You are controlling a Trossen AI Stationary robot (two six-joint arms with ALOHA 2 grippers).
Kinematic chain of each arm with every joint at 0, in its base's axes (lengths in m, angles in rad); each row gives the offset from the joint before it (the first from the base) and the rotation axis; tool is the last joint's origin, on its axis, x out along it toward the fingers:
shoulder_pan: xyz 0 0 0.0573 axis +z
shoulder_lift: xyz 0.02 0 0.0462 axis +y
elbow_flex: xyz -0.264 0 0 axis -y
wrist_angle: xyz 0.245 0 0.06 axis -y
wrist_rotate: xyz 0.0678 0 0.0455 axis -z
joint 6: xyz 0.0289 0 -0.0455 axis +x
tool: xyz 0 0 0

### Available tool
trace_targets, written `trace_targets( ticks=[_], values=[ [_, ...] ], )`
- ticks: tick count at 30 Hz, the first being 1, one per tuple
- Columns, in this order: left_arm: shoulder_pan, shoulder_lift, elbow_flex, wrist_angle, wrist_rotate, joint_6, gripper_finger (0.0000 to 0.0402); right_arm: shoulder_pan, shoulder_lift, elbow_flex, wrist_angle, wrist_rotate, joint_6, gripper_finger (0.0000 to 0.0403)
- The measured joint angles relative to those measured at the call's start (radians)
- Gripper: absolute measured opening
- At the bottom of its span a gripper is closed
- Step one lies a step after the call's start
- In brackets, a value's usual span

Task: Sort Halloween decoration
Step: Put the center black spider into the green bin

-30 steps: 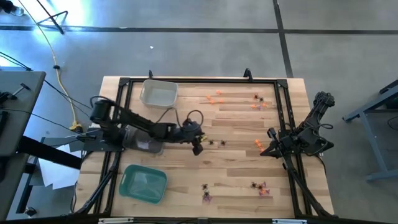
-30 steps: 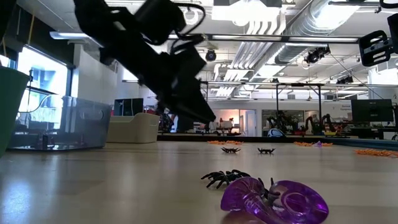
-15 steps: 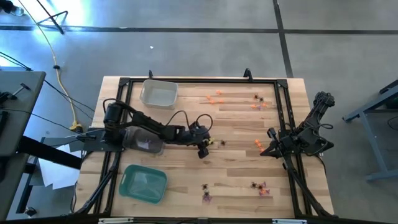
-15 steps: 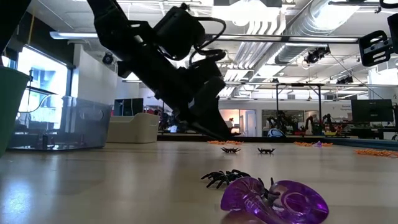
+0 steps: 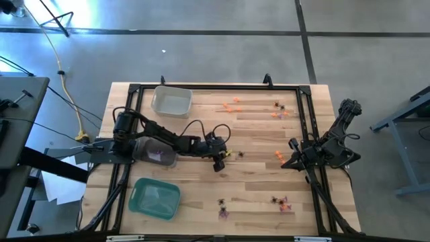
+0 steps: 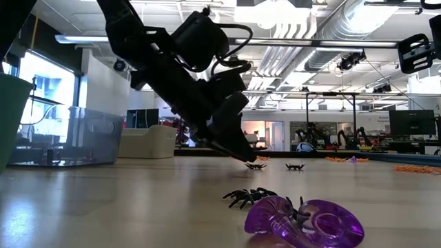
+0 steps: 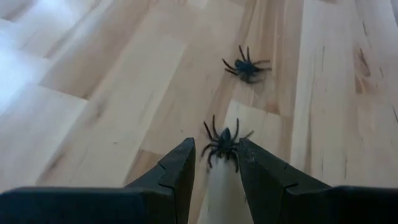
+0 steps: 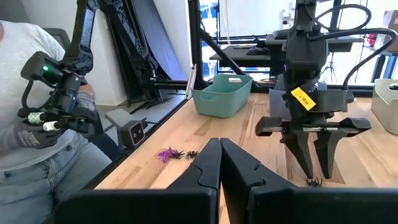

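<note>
Here, what we saw:
Spider (image 7: 224, 144): small, black, spindly-legged; it lay on the wooden table (image 5: 255, 185) between the left gripper (image 7: 214, 163) fingertips.
Fingers: we found them part-open, straddling it, gripping nothing.
Axis: body ran lengthwise along the gap; head end unclear.
Second spider (image 7: 247, 64): near, beyond it.
Right gripper (image 8: 220, 151): shut, empty, at the right edge.

Robotics lab: exposed ceiling ducts (image 6: 358, 27), more robot arms (image 6: 344, 134) on distant benches, concrete floor (image 5: 201, 54).
</note>
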Motion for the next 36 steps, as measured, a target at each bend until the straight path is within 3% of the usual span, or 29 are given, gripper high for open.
trace_targets(
  ticks=[16, 27, 36],
  values=[
    [0.000, 0.062, 0.003, 0.080, 0.024, 0.003, 0.0105, 0.000, 0.000, 0.000, 0.000, 0.000, 0.000, 0.0000],
    [0.001, 0.065, 0.003, 0.076, 0.004, 0.008, 0.0010, 0.000, 0.000, 0.000, 0.000, 0.000, 0.000, 0.0000],
    [-0.003, 0.066, 0.002, 0.080, -0.005, -0.001, 0.0003, 0.000, 0.000, 0.000, 0.000, 0.000, 0.000, 0.0000]
  ],
)
